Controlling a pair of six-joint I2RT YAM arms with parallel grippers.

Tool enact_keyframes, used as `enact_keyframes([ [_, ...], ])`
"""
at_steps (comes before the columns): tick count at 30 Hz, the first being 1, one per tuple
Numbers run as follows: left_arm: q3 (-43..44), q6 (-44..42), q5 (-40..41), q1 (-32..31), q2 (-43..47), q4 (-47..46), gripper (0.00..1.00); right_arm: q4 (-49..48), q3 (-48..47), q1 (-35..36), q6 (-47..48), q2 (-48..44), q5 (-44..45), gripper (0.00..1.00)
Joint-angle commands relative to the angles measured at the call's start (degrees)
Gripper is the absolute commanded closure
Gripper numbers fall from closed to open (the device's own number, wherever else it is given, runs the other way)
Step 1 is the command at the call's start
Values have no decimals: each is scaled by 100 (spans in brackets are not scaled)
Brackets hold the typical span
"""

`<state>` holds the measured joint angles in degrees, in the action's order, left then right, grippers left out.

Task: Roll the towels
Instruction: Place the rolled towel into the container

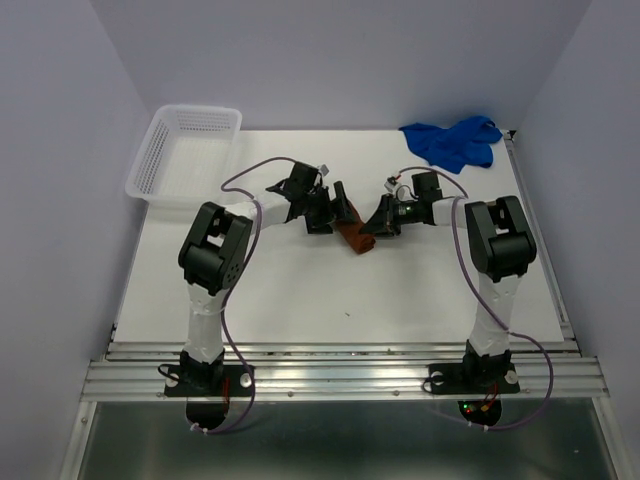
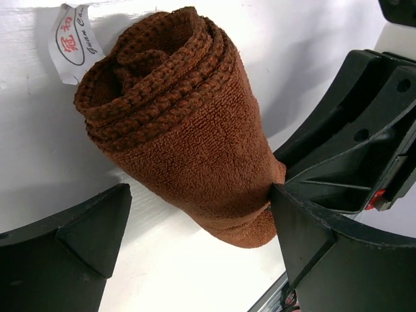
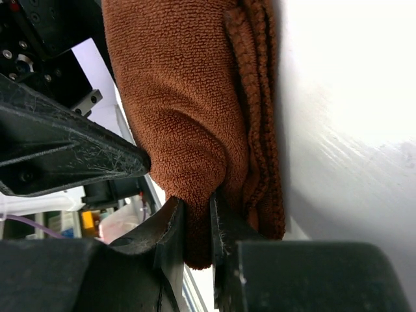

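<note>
Right pincer [image 3: 198, 218]: nipped onto end of brown towel [image 3: 188, 117]
Left pincer [image 2: 199, 198]: gaping wide, astride rolled brown towel
Blue towel [image 1: 450, 142]: crumpled, upper right

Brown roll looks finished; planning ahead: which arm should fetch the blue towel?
Probably right: the blue towel lies crumpled in the far right corner, though the right pincer must release the brown towel.
</note>
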<state>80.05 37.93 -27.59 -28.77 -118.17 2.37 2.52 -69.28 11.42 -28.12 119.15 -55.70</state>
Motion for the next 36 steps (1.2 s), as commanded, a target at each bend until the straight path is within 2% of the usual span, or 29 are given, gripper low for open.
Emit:
enact_keyframes([
  [1,221,-5,-123,-58,-74,-184,1,196,-33,-113,-97,328,341,92],
  [15,503,-23,26,-163,-540,-333,23,187,46,-413,-396,776,261,91],
  [18,555,-14,17,-181,-628,-334,45,222,2,-413,-387,785,384,86],
  [19,599,-14,17,-181,-646,-334,64,257,-24,-413,-300,785,385,84],
  [20,634,-31,69,-172,-663,-334,79,388,-94,-413,-230,750,376,76],
  [21,713,-32,140,-172,-681,-308,97,450,-121,-413,-29,698,385,70],
  [22,783,-49,201,-172,-681,-281,100,477,-121,-413,69,610,393,64],
  [23,845,-84,358,-164,-681,-255,100,503,-121,-413,183,487,402,60],
  [24,906,-93,447,-120,-620,-246,100,547,-139,-413,314,182,394,49],
  [26,977,-84,605,-58,-497,-325,100,547,-148,-413,579,-215,420,36],
  [27,977,-58,641,46,-340,-482,100,539,-148,-413,727,-609,394,0],
  [31,819,117,711,397,162,-1150,100,415,-165,-413,790,-1462,437,0],
  [33,854,179,606,609,372,-1475,100,398,-139,-413,712,-1736,761,0],
  [36,1099,57,728,1048,583,-1477,100,389,-25,-413,676,-2185,1401,0],
])
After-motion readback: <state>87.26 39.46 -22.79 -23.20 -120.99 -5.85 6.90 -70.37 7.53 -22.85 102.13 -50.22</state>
